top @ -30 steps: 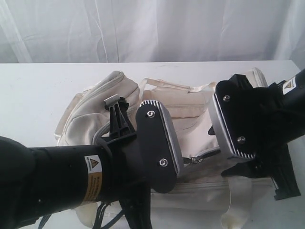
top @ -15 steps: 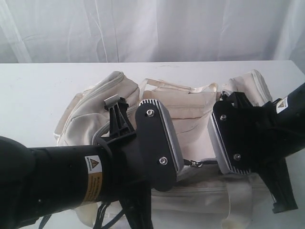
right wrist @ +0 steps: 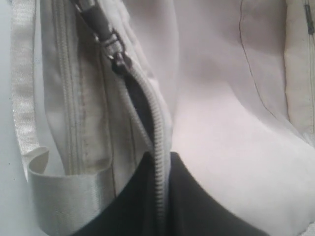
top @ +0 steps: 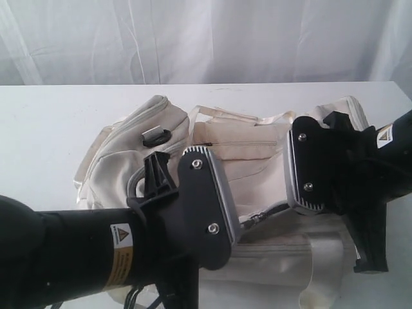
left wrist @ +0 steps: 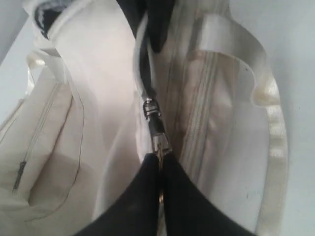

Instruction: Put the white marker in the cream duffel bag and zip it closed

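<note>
The cream duffel bag lies on the white table, half hidden behind both arms. My left gripper is shut on the metal zipper pull of the bag's top zipper. A short dark gap in the zipper runs on beyond the pull. My right gripper is shut on the bag's zipper edge, a short way from the slider. The pull also shows in the exterior view, between the two wrist mounts. The white marker is hidden.
The white table reaches back to a white curtain. Shiny webbing handles lie beside the zipper. A black clip sits on the bag's left end pocket. My two arms fill the front of the exterior view.
My right gripper went from open to shut, pinching the zipper edge, and shifted slightly. The left arm sank a little lower with the pull still held.
</note>
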Robot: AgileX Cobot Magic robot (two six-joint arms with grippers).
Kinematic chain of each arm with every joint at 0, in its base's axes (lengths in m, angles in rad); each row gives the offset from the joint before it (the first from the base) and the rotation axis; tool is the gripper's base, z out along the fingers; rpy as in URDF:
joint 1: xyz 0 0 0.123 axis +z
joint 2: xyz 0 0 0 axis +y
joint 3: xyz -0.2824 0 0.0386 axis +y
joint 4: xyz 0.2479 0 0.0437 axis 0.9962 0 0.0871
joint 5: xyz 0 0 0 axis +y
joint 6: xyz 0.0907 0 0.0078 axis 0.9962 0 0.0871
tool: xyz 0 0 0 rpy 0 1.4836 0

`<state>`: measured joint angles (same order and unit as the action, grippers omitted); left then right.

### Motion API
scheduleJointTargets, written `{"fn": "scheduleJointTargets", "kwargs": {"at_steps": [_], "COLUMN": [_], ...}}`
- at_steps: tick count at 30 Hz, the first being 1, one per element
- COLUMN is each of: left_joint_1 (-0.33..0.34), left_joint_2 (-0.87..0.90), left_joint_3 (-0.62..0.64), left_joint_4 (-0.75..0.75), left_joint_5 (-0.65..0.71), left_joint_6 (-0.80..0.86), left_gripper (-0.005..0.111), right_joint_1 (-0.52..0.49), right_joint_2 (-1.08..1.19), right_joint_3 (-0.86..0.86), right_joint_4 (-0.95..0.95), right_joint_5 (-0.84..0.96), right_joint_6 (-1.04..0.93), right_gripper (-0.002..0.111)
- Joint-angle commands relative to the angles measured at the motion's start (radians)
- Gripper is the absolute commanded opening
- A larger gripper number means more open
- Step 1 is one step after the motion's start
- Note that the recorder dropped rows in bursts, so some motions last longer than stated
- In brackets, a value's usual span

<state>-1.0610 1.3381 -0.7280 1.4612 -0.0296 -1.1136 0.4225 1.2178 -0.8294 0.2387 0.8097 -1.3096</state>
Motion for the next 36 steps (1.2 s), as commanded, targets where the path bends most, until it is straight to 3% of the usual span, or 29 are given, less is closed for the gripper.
{"fn": "scheduleJointTargets", "kwargs": {"at_steps": [1, 7, 16, 25, 36], "left_joint_1": [0.003, 0.003, 0.003, 0.003, 0.003], "left_joint_2": [-0.012, -0.039, -0.168, -0.229, -0.243], "left_joint_3": [0.057, 0.068, 0.068, 0.07, 0.07], "left_joint_4": [0.004, 0.006, 0.004, -0.269, -0.287], "left_joint_5": [0.03, 0.08, 0.277, 0.469, 0.559], "left_joint_6": [-0.017, -0.013, 0.008, 0.313, 0.33], "left_gripper": [0.0, 0.0, 0.0, 0.0, 0.0], "right_joint_1": [0.0, 0.0, -0.004, -0.004, -0.004], "right_joint_2": [-0.03, -0.04, -0.04, -0.04, -0.04], "right_joint_3": [0.005, 0.005, 0.005, 0.005, 0.005], "right_joint_4": [-0.034, -0.034, -0.034, -0.034, -0.034], "right_joint_5": [-0.012, -0.004, -0.004, -0.004, -0.004], "right_joint_6": [0.017, 0.034, 0.034, 0.037, 0.059], "right_gripper": [0.0, 0.0, 0.0, 0.0, 0.0]}}
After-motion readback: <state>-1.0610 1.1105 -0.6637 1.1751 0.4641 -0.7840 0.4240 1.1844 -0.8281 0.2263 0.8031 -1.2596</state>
